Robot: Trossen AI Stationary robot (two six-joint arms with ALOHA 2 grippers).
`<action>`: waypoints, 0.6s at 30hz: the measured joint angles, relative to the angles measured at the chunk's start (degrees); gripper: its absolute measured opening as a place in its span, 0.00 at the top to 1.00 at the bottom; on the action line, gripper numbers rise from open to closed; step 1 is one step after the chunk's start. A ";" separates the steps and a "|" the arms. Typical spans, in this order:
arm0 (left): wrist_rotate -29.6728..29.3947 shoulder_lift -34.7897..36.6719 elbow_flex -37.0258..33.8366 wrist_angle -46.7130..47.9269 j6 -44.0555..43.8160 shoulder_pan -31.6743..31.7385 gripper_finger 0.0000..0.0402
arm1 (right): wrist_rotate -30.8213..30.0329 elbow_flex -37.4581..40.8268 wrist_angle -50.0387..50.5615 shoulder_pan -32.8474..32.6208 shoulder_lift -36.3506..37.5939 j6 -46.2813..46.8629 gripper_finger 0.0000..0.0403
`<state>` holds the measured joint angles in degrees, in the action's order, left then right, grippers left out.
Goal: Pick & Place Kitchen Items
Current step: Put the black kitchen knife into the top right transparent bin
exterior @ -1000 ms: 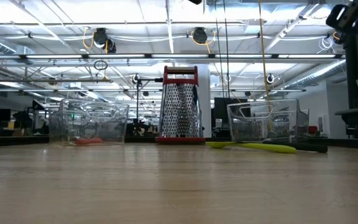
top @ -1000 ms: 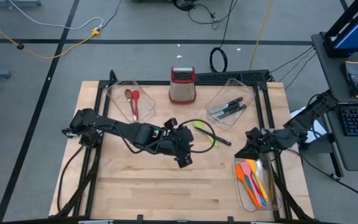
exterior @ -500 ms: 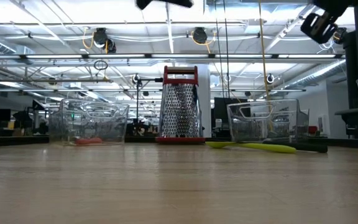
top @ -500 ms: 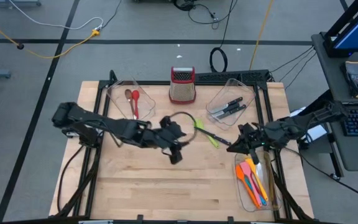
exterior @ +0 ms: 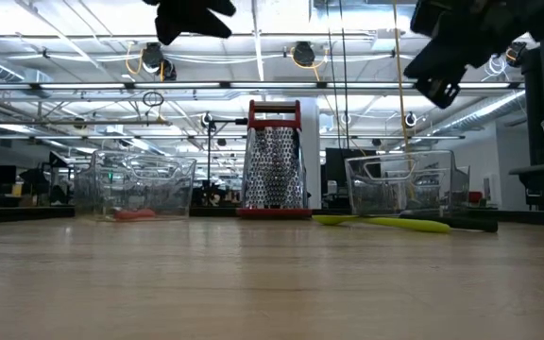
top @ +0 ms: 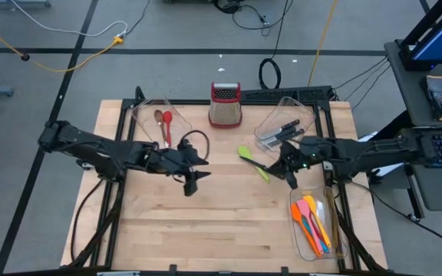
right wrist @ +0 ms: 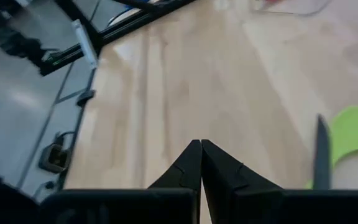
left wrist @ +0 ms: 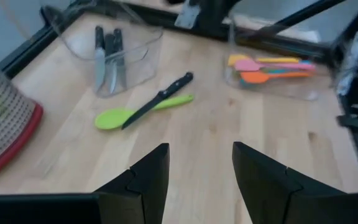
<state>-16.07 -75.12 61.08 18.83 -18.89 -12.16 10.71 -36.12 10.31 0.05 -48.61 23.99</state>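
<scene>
— Lying flat on the pale, fine-grained wooden table (top: 206, 222): a lime-green plastic spatula with a rounded blade (top: 252, 162), crossed by a slim black-handled steel knife (left wrist: 159, 99).

— Hanging above the table near its middle: the left end effector (top: 191, 184), blunt dark fingers (left wrist: 149, 176) spread, holding nothing.

— Hovering just beside the green spatula: the right end effector (top: 291, 176), tapered fingers (right wrist: 188, 167) pressed together, gripping nothing.

— Resting in clear, glossy plastic bins: more black-handled knives (top: 284, 132) at the back right, a red spoon and a brown spoon (top: 164, 123) at the back left, orange, yellow, pink and blue silicone spatulas (top: 313, 221) at the front right.

— Standing at the back edge: a perforated steel box grater with red top (top: 225, 105).
</scene>
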 joint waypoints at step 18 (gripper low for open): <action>5.70 29.51 -26.72 -8.12 0.91 2.27 0.56 | -0.12 -14.17 14.71 5.25 -16.39 -10.25 1.00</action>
<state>-10.37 -45.61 34.36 10.71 -17.98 -9.89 10.59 -50.29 25.02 5.29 -64.99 13.73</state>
